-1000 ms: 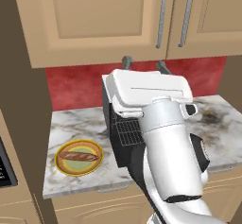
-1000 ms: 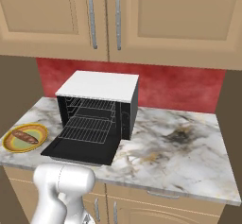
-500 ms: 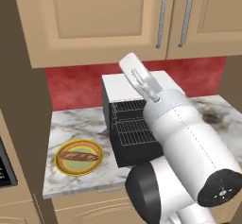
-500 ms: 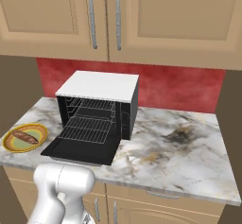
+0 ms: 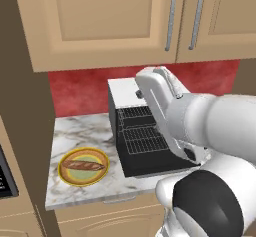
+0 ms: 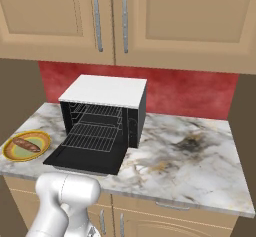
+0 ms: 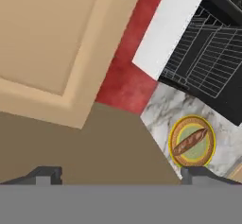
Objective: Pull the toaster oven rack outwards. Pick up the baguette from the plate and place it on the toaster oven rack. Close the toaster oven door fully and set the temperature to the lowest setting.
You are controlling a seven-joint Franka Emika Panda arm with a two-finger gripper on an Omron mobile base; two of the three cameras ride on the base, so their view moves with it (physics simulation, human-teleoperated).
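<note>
The toaster oven (image 6: 102, 92) stands on the marble counter with its door (image 6: 85, 160) folded down flat. The toaster oven rack (image 6: 95, 137) lies low in the cavity, its front edge a little past the mouth, over the door. Left of the oven the baguette (image 6: 26, 144) lies on the plate (image 6: 10, 153). The left base view gives the oven (image 5: 131, 131), plate (image 5: 67, 176) and baguette (image 5: 85, 165) beside my big white arm. My gripper (image 7: 122, 175) is open and empty, high above the counter, looking down at the plate (image 7: 176, 153), baguette (image 7: 190, 141) and rack (image 7: 203, 53).
Tan wall cabinets (image 6: 120, 16) with bar handles hang over the oven. A brown side wall (image 5: 25, 106) bounds the counter on the left. The marble counter (image 6: 190, 156) stretches to the right of the oven. A dark appliance (image 5: 6, 178) sits at the far left.
The arm has swung round in the left base view, and the hand has turned away from the cabinets. The oven, rack, plate and baguette have not moved. The gripper stays open.
</note>
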